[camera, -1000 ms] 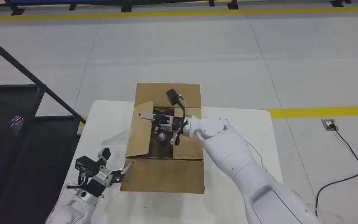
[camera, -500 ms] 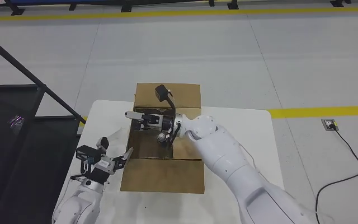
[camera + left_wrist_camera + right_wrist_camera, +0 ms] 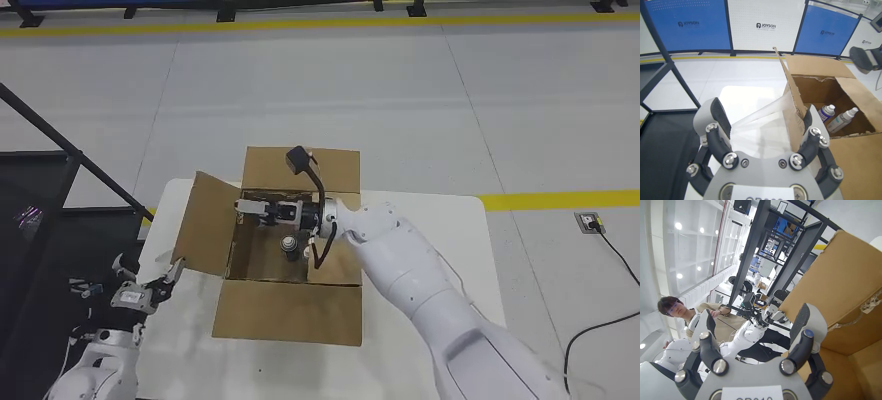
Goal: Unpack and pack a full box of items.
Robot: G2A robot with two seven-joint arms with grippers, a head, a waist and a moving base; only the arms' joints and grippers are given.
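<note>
Two bottles [image 3: 841, 120] in box [image 3: 290, 315] on table [image 3: 465, 235]

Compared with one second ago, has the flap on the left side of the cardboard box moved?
Yes. The flap has swung outward, off the opening of the box, toward the left edge of the table.

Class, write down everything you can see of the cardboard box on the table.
The cardboard box is plain brown corrugated board, standing upright on the white table with its top flaps, all but the right one, folded open and their edges ragged. The left flap slants upward. Two spray bottles sit inside. The right gripper, open, is over the opening.
</note>
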